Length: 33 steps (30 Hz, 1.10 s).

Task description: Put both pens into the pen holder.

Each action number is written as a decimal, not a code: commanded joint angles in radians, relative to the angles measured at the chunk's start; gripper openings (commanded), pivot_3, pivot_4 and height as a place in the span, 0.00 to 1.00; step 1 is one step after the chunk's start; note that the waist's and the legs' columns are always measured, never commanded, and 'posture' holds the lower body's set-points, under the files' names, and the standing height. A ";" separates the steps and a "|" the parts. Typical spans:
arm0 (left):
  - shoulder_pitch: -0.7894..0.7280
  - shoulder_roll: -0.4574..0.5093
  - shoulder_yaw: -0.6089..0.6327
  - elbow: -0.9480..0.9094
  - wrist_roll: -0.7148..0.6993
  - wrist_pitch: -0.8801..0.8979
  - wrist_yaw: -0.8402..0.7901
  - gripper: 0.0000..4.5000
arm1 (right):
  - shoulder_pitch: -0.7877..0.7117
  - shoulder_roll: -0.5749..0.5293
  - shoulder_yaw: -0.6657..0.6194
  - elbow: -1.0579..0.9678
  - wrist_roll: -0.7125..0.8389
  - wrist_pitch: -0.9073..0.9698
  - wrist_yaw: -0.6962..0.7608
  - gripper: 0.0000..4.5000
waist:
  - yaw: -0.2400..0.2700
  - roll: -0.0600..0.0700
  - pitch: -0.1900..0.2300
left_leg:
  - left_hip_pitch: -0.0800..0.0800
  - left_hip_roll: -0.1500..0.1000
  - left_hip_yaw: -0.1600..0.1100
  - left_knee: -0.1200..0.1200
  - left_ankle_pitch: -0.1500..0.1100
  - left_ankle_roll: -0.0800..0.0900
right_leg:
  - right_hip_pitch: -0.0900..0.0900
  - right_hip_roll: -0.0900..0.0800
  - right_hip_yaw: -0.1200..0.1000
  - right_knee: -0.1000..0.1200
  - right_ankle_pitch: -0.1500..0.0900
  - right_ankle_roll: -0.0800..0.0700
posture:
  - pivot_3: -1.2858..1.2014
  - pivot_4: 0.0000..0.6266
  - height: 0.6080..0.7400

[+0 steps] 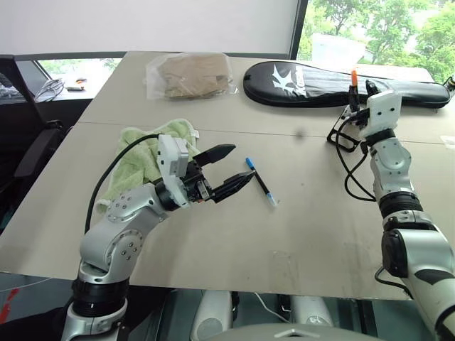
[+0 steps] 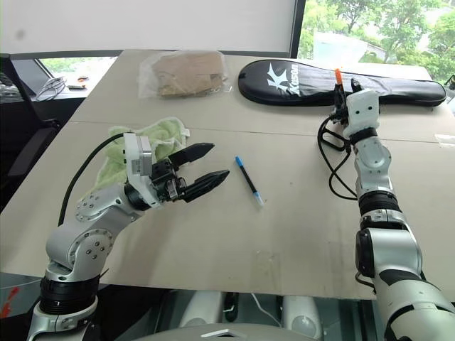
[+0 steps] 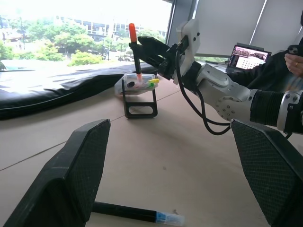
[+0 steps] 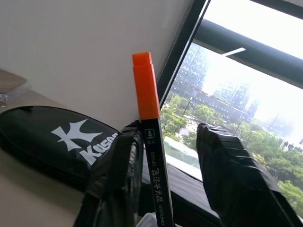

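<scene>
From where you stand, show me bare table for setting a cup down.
Free: the table between the blue pen and right arm; also between towel and racket bag. Crowded: around the pen holder, under the right gripper.

I see strong daylight coming from the window (image 1: 377,28) behind the desk (image 1: 298,234), overexposed in both wrist views. Shadows on the desk are soft, and the near pincer fingers (image 3: 71,179) look blurred.

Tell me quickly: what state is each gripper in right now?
Left gripper: open, holding nothing.
Right gripper: open; orange pen stands against one finger.
</scene>
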 commanded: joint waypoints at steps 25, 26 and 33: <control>0.000 0.086 -0.057 -0.020 0.079 0.341 0.252 0.94 | 0.571 -0.317 0.164 -1.469 0.564 1.350 0.384 1.00 | 0.008 0.000 0.000 | 0.001 0.006 -0.003 0.001 0.000 0.000 | 0.002 0.002 -0.003 0.000 -0.005 0.000 | 0.52 0.24 1.00; -0.013 0.085 -0.058 -0.021 0.088 0.389 0.292 0.94 | 0.576 -0.311 0.191 -1.477 0.557 1.373 0.376 1.00 | 0.010 0.000 0.000 | 0.002 0.006 -0.003 0.002 0.000 0.000 | 0.002 0.002 -0.003 0.000 -0.005 0.000 | 0.52 0.24 1.00; -0.076 0.047 -0.017 -0.024 0.068 0.635 0.438 0.94 | 0.557 -0.223 0.288 -1.433 0.522 1.440 0.347 1.00 | 0.021 0.000 0.000 | 0.000 0.005 -0.003 0.005 -0.001 0.000 | 0.002 0.002 -0.002 0.000 -0.005 0.000 | 0.52 0.24 1.00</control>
